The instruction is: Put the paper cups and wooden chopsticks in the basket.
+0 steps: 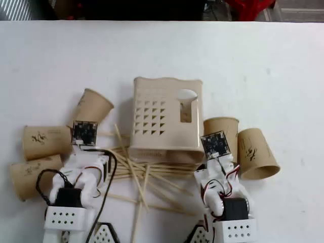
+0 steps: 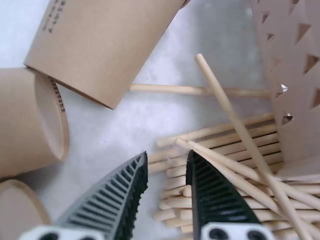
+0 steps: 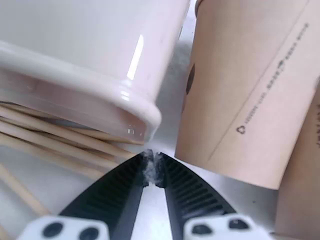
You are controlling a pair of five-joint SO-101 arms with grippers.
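Note:
The beige basket (image 1: 167, 119) lies on its side at the table's middle. Wooden chopsticks (image 1: 147, 169) are strewn in front of it, some tucked under its rim. Three paper cups lie at the left (image 1: 93, 106) (image 1: 45, 142) (image 1: 33, 174), two at the right (image 1: 223, 134) (image 1: 257, 153). My left gripper (image 2: 167, 157) is open a little, low over the chopstick ends (image 2: 220, 145), with cups (image 2: 105, 45) (image 2: 30, 120) just beyond it. My right gripper (image 3: 152, 162) is shut on nothing, its tips between the basket's corner (image 3: 100, 95) and a cup (image 3: 245, 90).
The white table (image 1: 253, 61) has free room behind and to both sides of the basket. Both arm bases (image 1: 66, 215) (image 1: 233, 225) stand at the front edge. The left arm's black cable (image 1: 109, 177) loops over the chopsticks.

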